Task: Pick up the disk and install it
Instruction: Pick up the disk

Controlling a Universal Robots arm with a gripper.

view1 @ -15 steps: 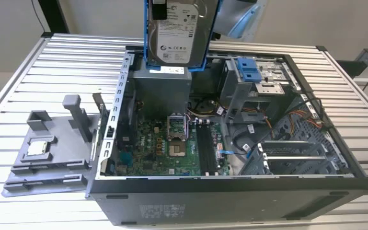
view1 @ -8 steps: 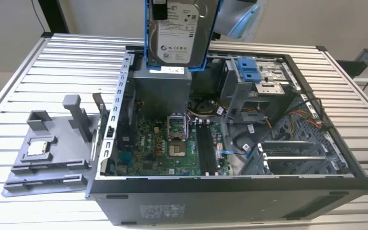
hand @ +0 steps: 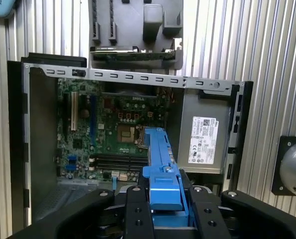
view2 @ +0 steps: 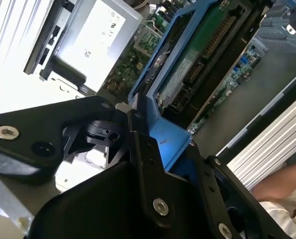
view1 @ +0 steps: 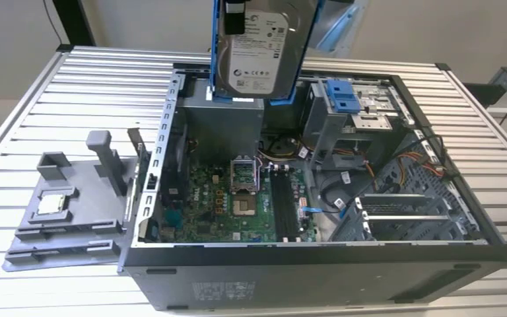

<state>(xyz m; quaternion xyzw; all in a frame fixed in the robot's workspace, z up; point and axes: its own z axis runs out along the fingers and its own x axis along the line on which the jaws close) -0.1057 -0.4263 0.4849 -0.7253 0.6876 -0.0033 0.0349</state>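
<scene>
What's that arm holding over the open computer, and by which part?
The gripper is shut on the disk, clamping one end of its blue frame; the disk hangs upright above the open computer case.

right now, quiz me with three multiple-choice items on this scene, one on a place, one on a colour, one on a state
1. Where is the disk?
A. already installed inside
B. held in the air above the open computer case
C. on the floor

2. What colour is the frame round the disk?
A. red
B. yellow
C. blue

3. How is the pincer?
A. shut on the disk
B. open and empty
C. shut on a cable

Answers:
1 B, the exterior view shows it hanging over the case.
2 C, the blue edges show in both wrist views.
3 A, it clamps the frame in the first wrist view.
</scene>
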